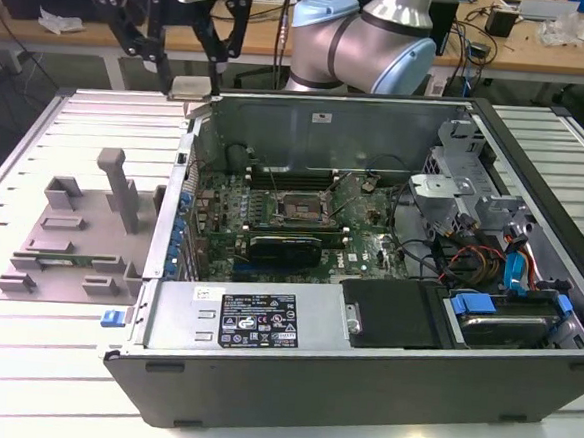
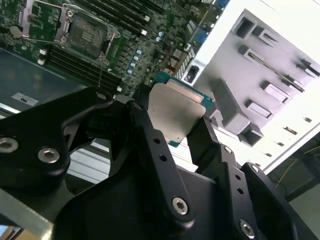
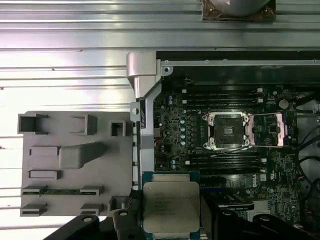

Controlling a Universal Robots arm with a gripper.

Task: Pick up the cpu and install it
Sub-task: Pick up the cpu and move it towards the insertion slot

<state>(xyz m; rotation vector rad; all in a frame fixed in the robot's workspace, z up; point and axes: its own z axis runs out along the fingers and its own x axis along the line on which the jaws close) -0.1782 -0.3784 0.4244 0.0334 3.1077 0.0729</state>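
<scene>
Tool [image 1: 191, 80] clenched on the cpu [image 3: 171, 207], fingers [image 2: 145, 117] pinching two opposite edges, metal lid facing the wrist cameras. In the exterior view the tool hangs above the rear corner of the open case [image 1: 361, 384] on the exterior view's left, roughly over the case wall, between the grey fixture [image 1: 70, 239] on the worktop [image 1: 21, 361] and the motherboard [image 1: 361, 239]. The socket [image 3: 226, 131] sits well apart from the chip, with its load plate [image 3: 274, 131] swung open beside it. Risks, as judged:

1. The grip is on thin edges only, so a jolt could let the chip slip or rotate between the pads.
2. The chip looks tilted in the second wrist view. If it is not level over the socket, one corner would land first and the contacts could bend.
3. Its rotation relative to the socket keying cannot be confirmed from here, and a mismatch would prevent seating.
4. The case wall lies close under the tool, so a low traverse could clip it.
5. The socket levers stand up near the approach path.
</scene>
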